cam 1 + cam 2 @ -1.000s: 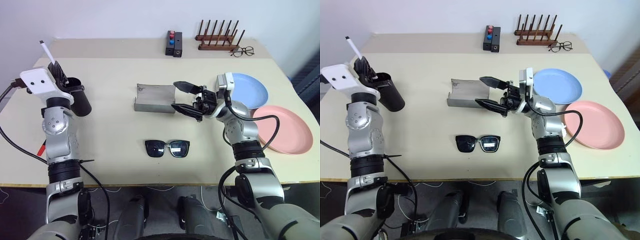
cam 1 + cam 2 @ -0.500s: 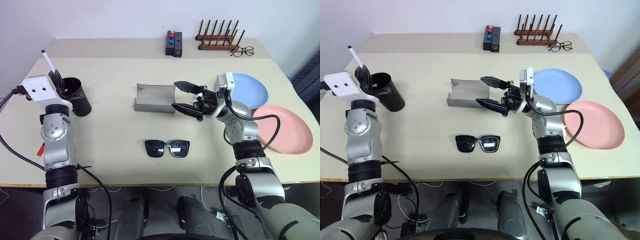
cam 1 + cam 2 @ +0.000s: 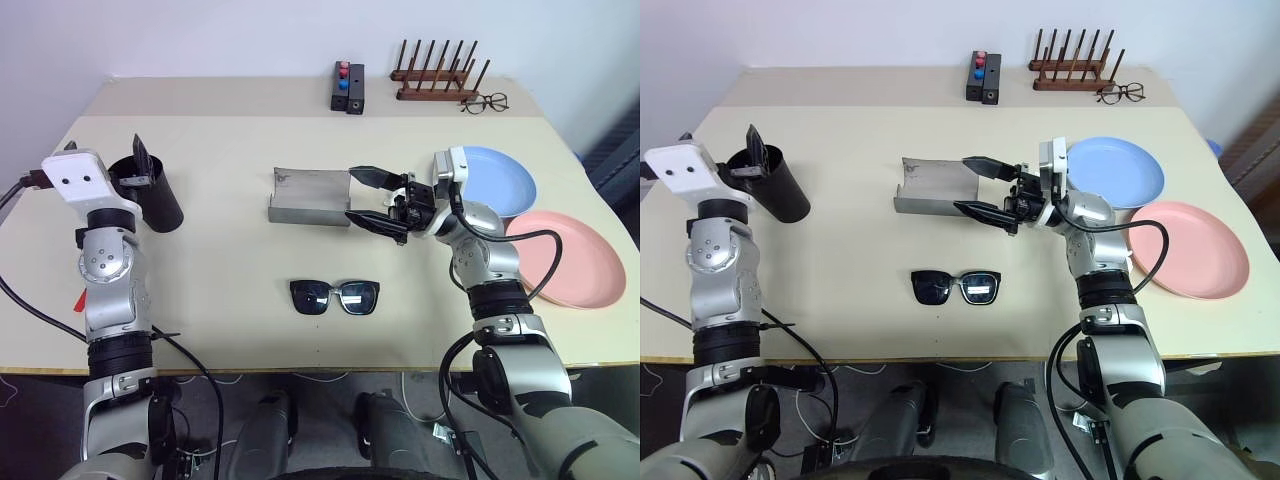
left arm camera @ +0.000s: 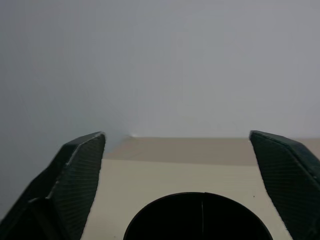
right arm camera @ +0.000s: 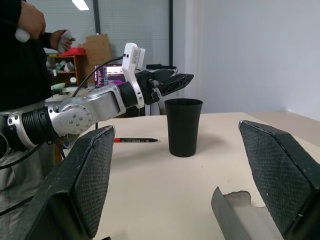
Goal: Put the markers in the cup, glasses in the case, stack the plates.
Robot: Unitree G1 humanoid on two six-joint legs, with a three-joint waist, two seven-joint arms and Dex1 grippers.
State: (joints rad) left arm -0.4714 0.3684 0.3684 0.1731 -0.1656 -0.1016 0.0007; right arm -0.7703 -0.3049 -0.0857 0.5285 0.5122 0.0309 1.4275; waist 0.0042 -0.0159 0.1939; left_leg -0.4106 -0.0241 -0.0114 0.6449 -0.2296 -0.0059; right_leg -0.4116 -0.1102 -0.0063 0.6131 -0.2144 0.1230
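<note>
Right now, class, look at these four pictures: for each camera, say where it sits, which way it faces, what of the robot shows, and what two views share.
Left eye and right eye: on the head, looking forward and down at the table; both arms show, left gripper above the cup, right gripper by the case.
Left wrist: looks along its open fingers over the cup's rim toward the wall.
Right wrist: faces across the table; its own fingers, the left arm, a marker and a person show.
Shared: both wrist views show the cup.
</note>
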